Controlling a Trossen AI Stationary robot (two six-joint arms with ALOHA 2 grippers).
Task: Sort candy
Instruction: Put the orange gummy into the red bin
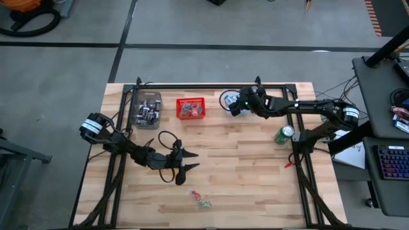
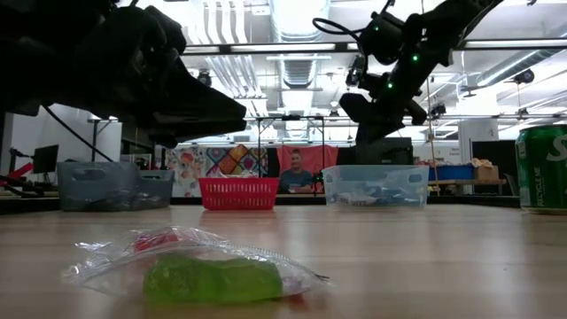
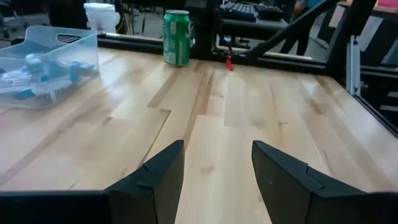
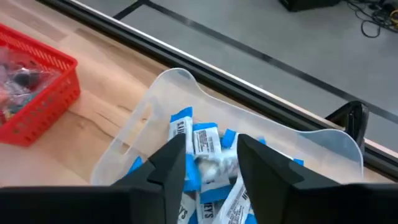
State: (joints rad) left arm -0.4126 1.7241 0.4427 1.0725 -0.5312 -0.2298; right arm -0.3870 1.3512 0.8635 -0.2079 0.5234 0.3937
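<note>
Two loose candy pieces lie on the wood near the table's front: a green one in clear wrap and a red one, also seen from above. My left gripper stands open well above the table, back from them, with nothing between its fingers. My right gripper hangs open over the clear bin at the far side. The bin holds several blue-and-white packets. One packet shows blurred just below the fingers.
A red mesh basket with candy sits left of the clear bin, and a grey bin of dark bars stands farther left. A green can stands by the right edge. A person sits beyond the table. Bare wood lies mid-table.
</note>
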